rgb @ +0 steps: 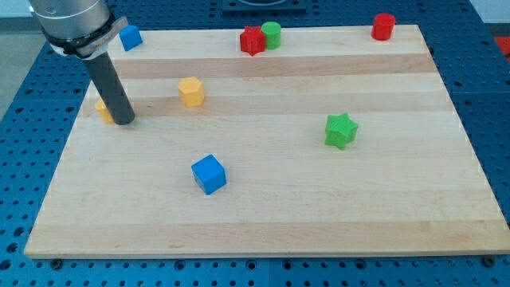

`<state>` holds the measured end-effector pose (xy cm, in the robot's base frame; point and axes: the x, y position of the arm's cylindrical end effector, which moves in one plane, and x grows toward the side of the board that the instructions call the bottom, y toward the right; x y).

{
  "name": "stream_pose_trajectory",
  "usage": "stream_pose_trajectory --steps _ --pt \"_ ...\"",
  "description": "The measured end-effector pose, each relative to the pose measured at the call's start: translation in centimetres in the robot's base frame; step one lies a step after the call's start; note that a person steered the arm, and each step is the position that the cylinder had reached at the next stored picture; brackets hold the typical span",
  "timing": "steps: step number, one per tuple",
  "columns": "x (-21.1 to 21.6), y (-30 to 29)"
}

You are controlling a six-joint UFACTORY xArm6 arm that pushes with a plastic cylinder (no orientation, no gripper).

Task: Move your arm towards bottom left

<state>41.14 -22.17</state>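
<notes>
Tip [124, 121] down on board [263, 215], holding nothing, touching partly hidden yellow block [103, 110] at view's left; risk: bottom-left sweep drags block along, or off near edge.
</notes>
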Motion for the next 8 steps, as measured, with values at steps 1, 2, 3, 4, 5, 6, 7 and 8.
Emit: stream_pose_trajectory --steps 1,2,3,4,5,6,7,8 --pt "-0.1 0.0" --pt "1.1 -0.1" --pt "5.0 -1.0" --pt "9.3 -1.0" --pt "11.7 -0.5" --pt "12.0 -0.4" --pt "13.6 1.9" --pt "15.0 4.6"
